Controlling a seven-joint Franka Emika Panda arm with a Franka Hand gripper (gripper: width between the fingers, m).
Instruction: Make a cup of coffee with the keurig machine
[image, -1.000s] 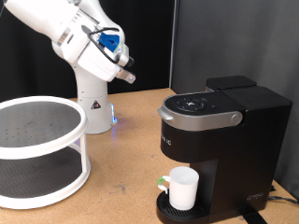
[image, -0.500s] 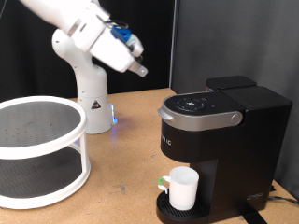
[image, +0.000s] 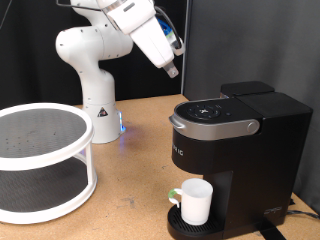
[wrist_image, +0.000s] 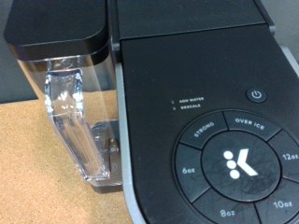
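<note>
The white arm's end effector (image: 172, 68) has swung in the last second from above the robot base toward the exterior view's right and upward, and now hangs in the air above the boxy matte-black keurig machine (image: 235, 135). Whether its fingers are open or closed cannot be told. The wrist view looks down on the round button panel (wrist_image: 234, 166) and clear water tank (wrist_image: 73, 117). The small white ceramic cup (image: 195, 201) already stands on the drip tray, a green patch on its handle, so the arm seems bound for the controls.
</note>
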